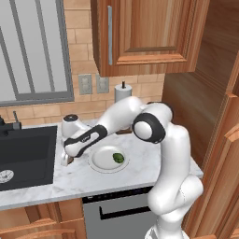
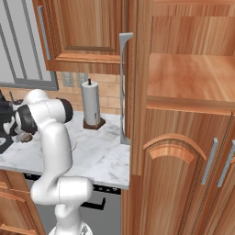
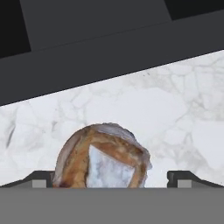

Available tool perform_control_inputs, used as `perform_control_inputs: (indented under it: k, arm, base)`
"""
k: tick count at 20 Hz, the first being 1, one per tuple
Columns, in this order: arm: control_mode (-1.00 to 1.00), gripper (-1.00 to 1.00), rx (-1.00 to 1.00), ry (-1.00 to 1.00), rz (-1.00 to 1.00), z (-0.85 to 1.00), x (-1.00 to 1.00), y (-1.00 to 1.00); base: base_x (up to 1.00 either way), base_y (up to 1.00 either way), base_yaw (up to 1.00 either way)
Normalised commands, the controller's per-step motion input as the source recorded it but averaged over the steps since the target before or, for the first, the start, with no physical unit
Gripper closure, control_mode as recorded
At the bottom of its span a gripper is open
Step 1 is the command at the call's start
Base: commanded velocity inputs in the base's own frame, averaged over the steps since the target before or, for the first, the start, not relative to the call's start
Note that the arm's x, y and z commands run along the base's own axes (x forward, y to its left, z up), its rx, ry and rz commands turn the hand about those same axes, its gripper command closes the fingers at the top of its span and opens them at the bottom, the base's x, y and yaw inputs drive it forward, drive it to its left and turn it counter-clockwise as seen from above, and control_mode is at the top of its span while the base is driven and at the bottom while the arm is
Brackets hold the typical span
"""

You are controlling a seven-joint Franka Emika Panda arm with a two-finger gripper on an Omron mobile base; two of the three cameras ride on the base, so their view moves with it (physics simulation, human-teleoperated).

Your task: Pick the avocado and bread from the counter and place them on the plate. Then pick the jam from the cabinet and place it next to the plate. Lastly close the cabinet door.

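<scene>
I see the gripper (image 3: 112, 180) spread wide, low over the counter (image 3: 175, 109), with the bread (image 3: 101, 158) between its two finger tips (image 3: 41, 179), closer to the left one. The bread lies near the sink (image 1: 25, 156), just left of the plate (image 1: 100, 158), where the avocado (image 1: 118, 158) rests.

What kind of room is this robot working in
A kitchen, computer-rendered by the look of it. A marble counter holds a dark sink, wooden cabinets hang against a brick wall, and a paper towel roll stands on the counter.
</scene>
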Motion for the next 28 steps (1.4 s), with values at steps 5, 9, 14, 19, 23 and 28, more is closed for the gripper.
perform_control_inputs:
  k: [5,9,14,19,23,28]
  arm:
    - [-1.00,-1.00,0.00,0.00,0.00,-0.04,0.23,0.23]
    - [-1.00,-1.00,0.00,0.02,0.00,-0.09,0.14,0.36]
    - [-1.00,-1.00,0.00,0.07,0.00,-0.34,0.03,0.11]
    - [-1.00,1.00,0.00,0.10,0.00,-0.47,0.00,0.01]
    - [-1.00,1.00,0.00,0.00,0.00,-0.16,-0.20,-0.08]
    - [-1.00,1.00,-0.01,-0.11,-0.01,0.02,-0.49,-0.18]
  base:
    - [0.00,0.00,0.00]
    - [0.00,0.00,0.00]
    - [0.00,0.00,0.00]
    - [0.00,0.00,0.00]
    - [0.00,0.00,0.00]
    - [0.00,0.00,0.00]
